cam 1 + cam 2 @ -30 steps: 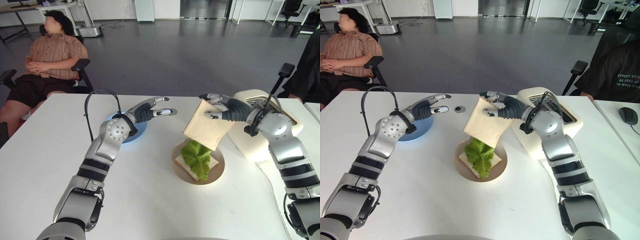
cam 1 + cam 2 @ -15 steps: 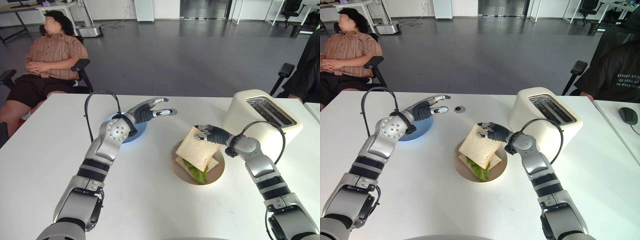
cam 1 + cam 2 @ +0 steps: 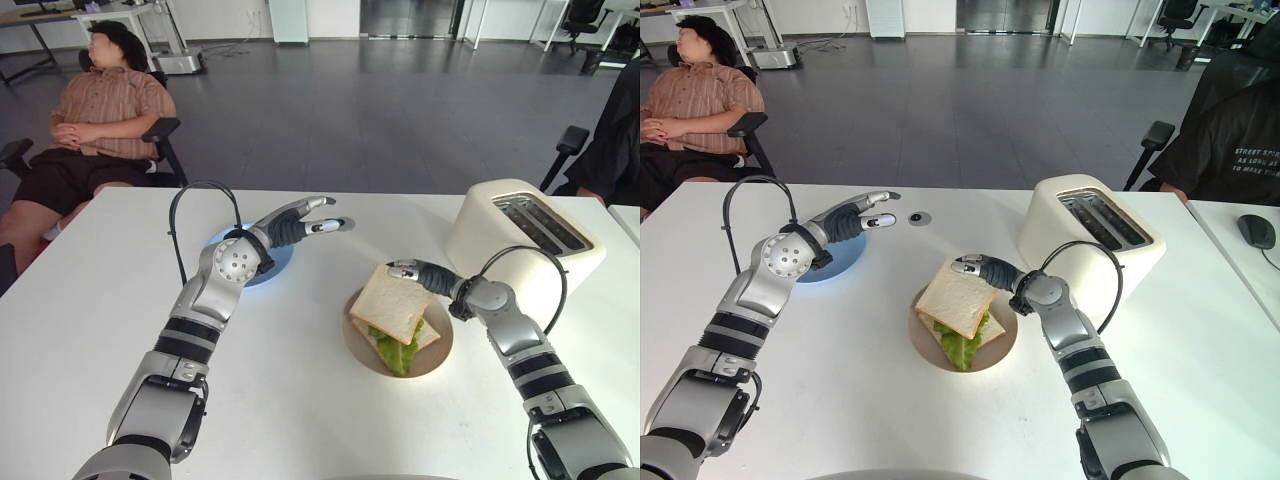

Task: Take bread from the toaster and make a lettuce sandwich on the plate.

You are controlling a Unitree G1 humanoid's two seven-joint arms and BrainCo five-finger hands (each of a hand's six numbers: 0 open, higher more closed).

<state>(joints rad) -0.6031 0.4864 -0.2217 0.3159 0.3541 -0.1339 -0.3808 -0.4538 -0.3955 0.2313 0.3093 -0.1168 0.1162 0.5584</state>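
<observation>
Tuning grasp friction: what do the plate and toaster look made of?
Plate: matte tan, no glare on its rim; ceramic or plastic, cannot tell which. Toaster: smooth cream shell with a soft sheen and rounded edges; likely plastic or painted metal.

From my screen, the white worktop (image 3: 90, 300) runs out to a wide, dark grey floor (image 3: 350, 110) that carries a pale sheen toward the far end. A white pillar (image 3: 288, 20) stands at the back wall beside a dark opening (image 3: 405, 15). Far left there is a pale desk (image 3: 120, 12) and a black armchair (image 3: 160, 130). At the right I see a black office chair (image 3: 1153, 140) and a second white table (image 3: 1230, 255).
</observation>
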